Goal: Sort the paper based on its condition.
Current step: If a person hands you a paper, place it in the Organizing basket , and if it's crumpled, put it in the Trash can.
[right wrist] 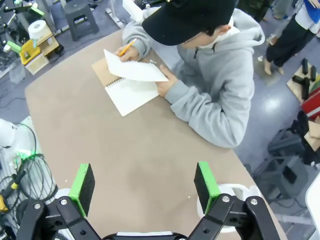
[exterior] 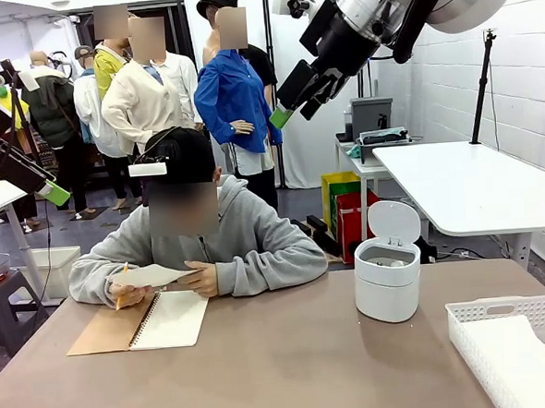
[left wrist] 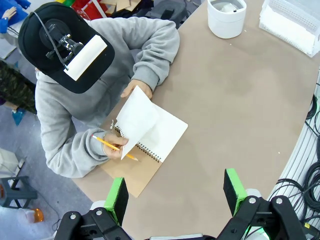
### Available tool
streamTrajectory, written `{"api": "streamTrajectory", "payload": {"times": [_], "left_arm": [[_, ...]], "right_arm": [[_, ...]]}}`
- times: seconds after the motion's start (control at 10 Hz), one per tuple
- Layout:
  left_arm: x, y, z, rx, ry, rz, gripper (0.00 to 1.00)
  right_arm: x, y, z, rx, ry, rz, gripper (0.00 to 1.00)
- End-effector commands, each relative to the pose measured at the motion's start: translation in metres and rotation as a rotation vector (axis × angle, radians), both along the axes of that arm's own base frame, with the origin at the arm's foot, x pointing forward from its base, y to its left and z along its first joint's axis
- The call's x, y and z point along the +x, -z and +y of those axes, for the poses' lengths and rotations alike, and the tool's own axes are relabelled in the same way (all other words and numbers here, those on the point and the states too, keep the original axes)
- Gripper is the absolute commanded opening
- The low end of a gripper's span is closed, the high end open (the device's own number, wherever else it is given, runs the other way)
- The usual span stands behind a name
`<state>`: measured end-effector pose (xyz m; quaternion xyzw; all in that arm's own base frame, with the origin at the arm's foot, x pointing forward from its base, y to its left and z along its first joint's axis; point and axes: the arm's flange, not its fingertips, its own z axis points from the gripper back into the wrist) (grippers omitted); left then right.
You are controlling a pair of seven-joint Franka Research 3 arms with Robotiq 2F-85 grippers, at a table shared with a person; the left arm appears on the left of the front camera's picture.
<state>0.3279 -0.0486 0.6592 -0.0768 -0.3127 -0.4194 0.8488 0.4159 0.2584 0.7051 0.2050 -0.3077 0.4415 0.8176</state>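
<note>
Across the table a person holds a white sheet of paper in both hands, lifted over an open spiral notebook, with a yellow pencil in one hand. From above, the paper curls up over the notebook's blank page. My right gripper hangs high above the table, open and empty. Off the table's left end, my left gripper is also raised, open and holding nothing.
A white lidded bin stands at the right of the table, lid up. A white lattice basket with white sheets in it sits at the near right corner. Bare brown tabletop lies between me and the person.
</note>
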Motion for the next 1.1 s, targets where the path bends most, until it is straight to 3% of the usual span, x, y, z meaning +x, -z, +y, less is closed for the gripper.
{"api": "streamTrajectory", "payload": {"times": [0.0,1.0], "left_arm": [[-0.0004,0.0003,0.0005,0.001,-0.002,0.0,1.0],[-0.0004,0.0003,0.0005,0.001,-0.002,0.0,1.0]], "right_arm": [[-0.0009,-0.0004,0.0003,-0.004,0.005,0.001,1.0],[-0.0009,-0.0004,0.0003,-0.004,0.005,0.001,1.0]]}}
